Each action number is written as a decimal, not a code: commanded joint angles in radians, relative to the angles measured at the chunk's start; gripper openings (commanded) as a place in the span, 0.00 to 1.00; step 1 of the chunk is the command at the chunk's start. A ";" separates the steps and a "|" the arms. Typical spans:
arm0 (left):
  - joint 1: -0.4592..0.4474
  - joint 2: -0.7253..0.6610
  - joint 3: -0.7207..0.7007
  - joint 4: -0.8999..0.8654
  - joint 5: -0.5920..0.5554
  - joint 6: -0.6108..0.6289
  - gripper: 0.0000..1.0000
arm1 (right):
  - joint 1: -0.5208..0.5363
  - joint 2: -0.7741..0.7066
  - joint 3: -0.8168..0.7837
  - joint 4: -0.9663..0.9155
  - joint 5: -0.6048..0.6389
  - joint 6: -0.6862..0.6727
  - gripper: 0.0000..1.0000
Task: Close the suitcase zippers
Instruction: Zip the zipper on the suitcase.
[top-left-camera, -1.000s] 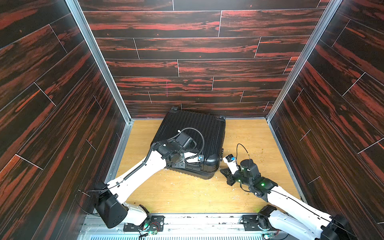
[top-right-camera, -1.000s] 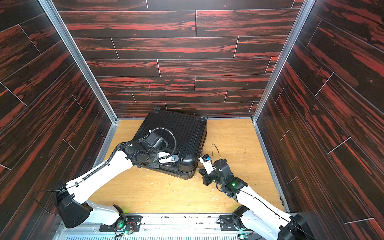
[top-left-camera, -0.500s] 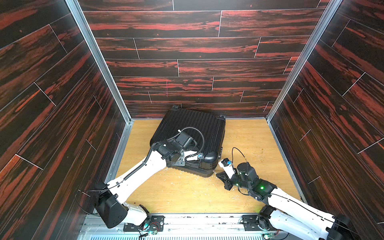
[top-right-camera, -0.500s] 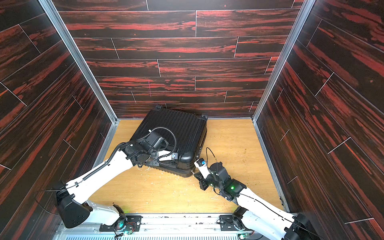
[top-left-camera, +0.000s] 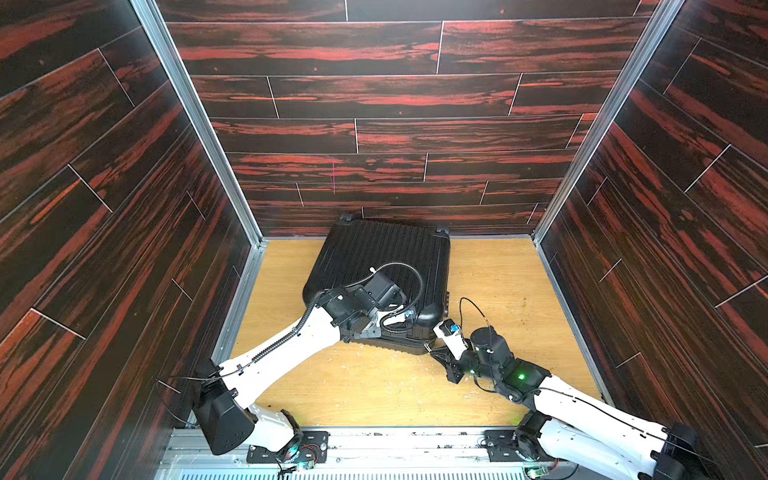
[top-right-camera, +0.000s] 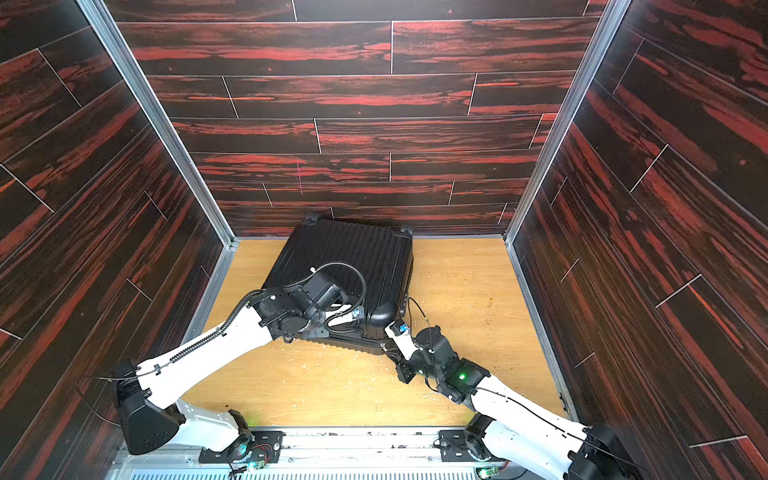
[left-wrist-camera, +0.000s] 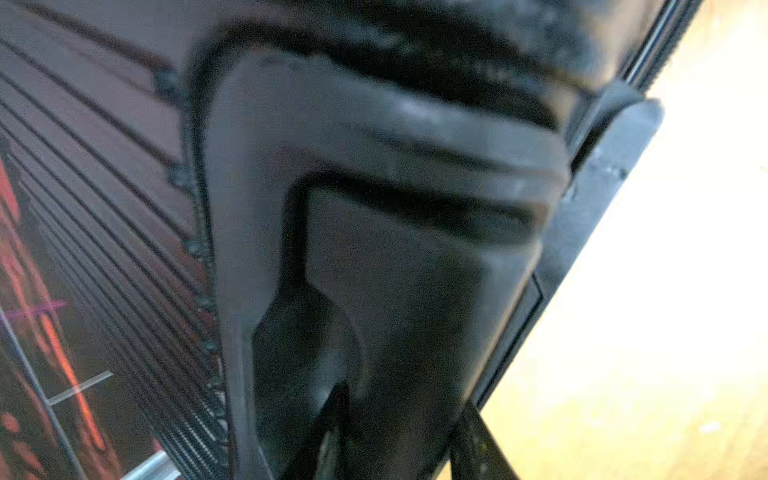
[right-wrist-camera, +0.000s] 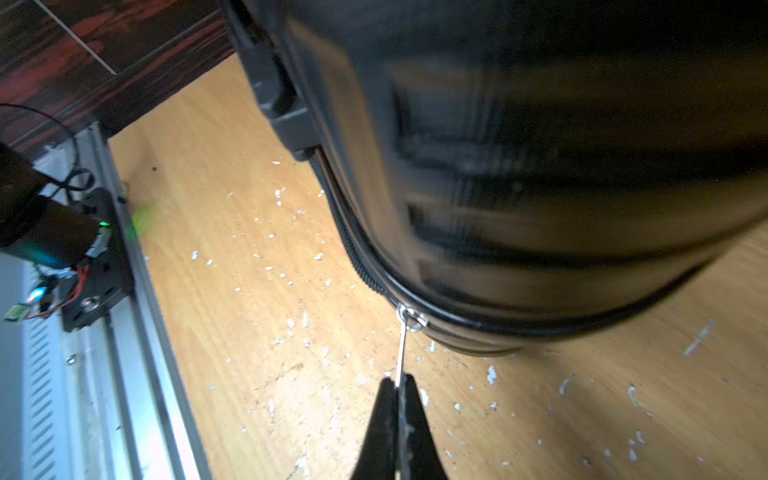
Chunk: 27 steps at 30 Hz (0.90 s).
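Zipping: right pincer (right-wrist-camera: 398, 380), fully closed, pinches zipper pull (right-wrist-camera: 401, 349) at 5 o'clock corner of suitcase (top-left-camera: 386, 257); left pincer (left-wrist-camera: 403, 403) clamps it half-spread; next should round corner

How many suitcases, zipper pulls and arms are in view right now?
Suitcase: 1
Zipper pull: 1
Arms: 2 (left arm, right arm)
Total: 4

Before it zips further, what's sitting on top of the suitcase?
Only the left arm's wrist and its looping cable lie over the suitcase's ribbed shell, toward the front. The shell beneath them is hidden.
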 joint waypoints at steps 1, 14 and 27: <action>-0.019 -0.037 0.025 0.249 -0.012 -0.414 0.12 | 0.033 0.007 0.006 0.130 -0.097 -0.002 0.00; -0.040 0.049 0.091 0.226 -0.039 -0.607 0.10 | 0.046 0.014 -0.011 0.137 -0.028 -0.013 0.00; -0.039 0.025 0.066 0.172 0.042 -0.564 0.13 | 0.028 0.153 0.022 0.209 0.034 0.082 0.00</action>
